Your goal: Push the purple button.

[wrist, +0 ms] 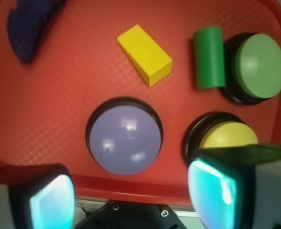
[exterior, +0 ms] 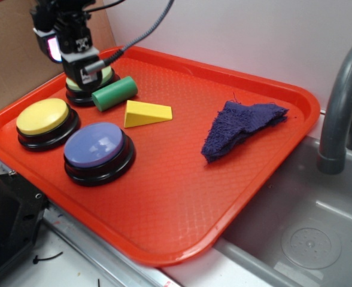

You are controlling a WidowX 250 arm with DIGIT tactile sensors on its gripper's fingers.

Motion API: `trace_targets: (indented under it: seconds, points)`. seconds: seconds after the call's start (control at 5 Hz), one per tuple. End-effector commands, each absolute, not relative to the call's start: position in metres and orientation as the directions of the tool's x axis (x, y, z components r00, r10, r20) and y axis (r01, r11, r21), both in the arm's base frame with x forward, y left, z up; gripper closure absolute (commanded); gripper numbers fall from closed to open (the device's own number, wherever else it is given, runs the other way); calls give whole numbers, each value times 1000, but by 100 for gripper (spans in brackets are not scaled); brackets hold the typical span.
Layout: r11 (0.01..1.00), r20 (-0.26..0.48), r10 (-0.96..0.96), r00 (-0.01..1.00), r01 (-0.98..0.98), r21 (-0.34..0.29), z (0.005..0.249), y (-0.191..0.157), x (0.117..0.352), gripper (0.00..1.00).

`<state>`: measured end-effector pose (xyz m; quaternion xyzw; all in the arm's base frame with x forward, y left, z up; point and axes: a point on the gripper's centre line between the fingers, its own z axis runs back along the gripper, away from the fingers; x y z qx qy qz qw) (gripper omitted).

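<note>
In the exterior view the pincer (exterior: pixel 80 57) hides most of the green button (exterior: pixel 107 76), and the arm above it is cut off by the top edge. The faucet (exterior: pixel 343 107) runs out at the right edge. In the wrist view a pincer pad (wrist: pixel 221 191) covers the near part of the yellow button (wrist: pixel 226 136); the blue cloth (wrist: pixel 28 26) is cropped at the top edge.
</note>
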<state>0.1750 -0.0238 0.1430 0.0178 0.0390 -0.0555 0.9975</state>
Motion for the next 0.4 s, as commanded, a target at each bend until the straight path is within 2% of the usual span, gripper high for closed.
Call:
trace_targets:
  seconds: [0.0,0.2]
  points:
    - [991,-41,-127,991,128,27,171,-32,190,0]
    - [993,-23,-113,993,113,23,182,-27,186,0]
